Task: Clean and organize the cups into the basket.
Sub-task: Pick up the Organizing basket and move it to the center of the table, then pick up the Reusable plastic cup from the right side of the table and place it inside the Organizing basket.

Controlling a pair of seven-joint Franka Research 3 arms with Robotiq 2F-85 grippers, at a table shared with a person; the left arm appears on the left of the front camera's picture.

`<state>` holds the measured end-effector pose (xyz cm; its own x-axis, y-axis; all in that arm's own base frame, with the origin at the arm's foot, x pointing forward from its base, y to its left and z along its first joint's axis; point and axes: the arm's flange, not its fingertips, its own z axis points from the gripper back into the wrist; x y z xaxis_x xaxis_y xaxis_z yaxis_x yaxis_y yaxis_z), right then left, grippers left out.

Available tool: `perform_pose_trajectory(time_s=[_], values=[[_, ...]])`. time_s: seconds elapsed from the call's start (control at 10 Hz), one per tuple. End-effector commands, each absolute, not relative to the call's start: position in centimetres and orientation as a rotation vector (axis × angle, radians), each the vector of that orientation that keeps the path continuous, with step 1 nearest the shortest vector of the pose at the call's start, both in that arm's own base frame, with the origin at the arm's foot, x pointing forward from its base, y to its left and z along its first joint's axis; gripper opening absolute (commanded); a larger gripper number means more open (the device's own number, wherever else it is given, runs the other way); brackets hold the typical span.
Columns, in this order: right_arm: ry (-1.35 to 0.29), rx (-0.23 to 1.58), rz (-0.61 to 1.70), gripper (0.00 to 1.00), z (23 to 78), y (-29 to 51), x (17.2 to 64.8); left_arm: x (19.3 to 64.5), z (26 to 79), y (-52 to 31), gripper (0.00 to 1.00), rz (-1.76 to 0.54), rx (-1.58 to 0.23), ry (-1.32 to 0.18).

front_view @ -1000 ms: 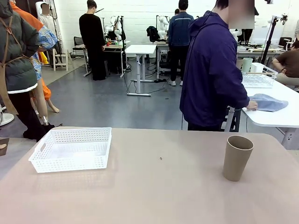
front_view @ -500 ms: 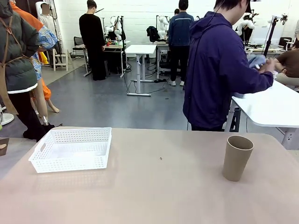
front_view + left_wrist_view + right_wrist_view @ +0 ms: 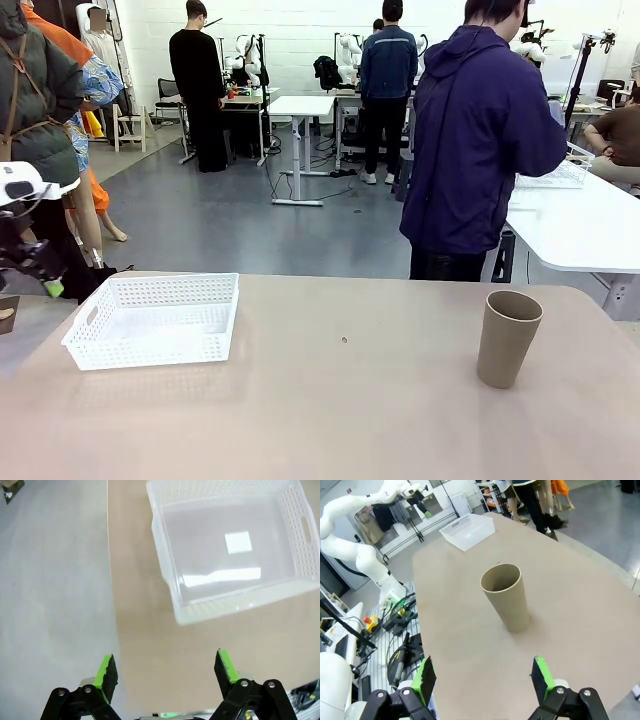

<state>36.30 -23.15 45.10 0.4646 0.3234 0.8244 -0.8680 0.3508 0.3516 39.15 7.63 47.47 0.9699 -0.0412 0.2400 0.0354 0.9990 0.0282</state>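
One tan-brown cup (image 3: 508,338) stands upright and empty on the right side of the beige table. In the right wrist view the cup (image 3: 506,597) is just ahead of my right gripper (image 3: 482,675), which is open and holds nothing. The white perforated basket (image 3: 150,320) sits empty at the table's left. My left gripper (image 3: 45,278) hovers at the far left edge, above and beside the basket. Seen from the left wrist, that gripper (image 3: 166,665) is open over the table edge, with the basket (image 3: 175,587) ahead of it.
A person in a dark purple jacket (image 3: 480,130) stands beyond the far edge, back turned, at a white side table (image 3: 585,225). The table's left edge (image 3: 111,605) drops to grey floor. My left arm (image 3: 355,550) rises to the left of the basket (image 3: 468,531).
My left arm has come into the front view at the left edge. The person has straightened up and turned away toward the side table. Cup and basket have not moved.
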Motion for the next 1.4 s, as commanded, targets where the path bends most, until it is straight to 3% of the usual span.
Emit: perform_pose_trajectory(time_s=[0.0,0.3,0.4,0.9,1.3], values=[[-0.712,0.891,0.874,1.00,45.1,-23.2,36.4,41.9,46.1,6.5,1.00,-0.005,0.060,-0.280],[-0.712,0.891,0.874,1.00,45.1,-23.2,36.4,45.8,44.3,6.5,1.00,-0.001,0.045,-0.296],[-0.712,0.891,0.874,1.00,45.1,-23.2,36.4,45.4,44.7,6.9,1.00,-0.008,-0.024,-0.297],[-0.712,0.891,0.874,1.00,45.1,-23.2,36.4,44.3,44.6,6.5,1.00,-0.022,0.033,-0.289],[-0.897,0.760,1.046,1.00,41.3,-21.8,39.6,47.6,40.7,6.1,1.00,0.000,0.121,-0.256]])
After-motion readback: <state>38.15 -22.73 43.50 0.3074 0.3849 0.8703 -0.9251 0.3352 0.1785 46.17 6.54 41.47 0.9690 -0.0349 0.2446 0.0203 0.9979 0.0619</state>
